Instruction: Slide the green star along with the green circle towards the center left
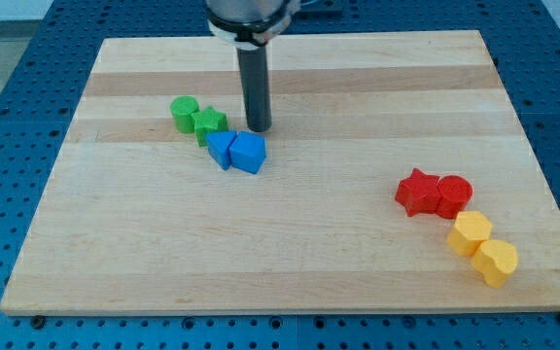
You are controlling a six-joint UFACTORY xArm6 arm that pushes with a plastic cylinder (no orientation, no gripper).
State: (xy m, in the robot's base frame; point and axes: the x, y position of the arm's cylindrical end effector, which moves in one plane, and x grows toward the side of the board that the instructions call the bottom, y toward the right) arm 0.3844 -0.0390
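The green circle (184, 113) and the green star (209, 123) lie touching each other in the upper left part of the wooden board (290, 243). The star is to the right of the circle. My tip (259, 127) stands just to the right of the green star, with a small gap between them. It is just above the blue blocks.
Two blue blocks (236, 152) lie together right below the green star. At the view's right lie a red star (416, 191) and a red circle (453, 195), with two yellow blocks (483, 248) below them.
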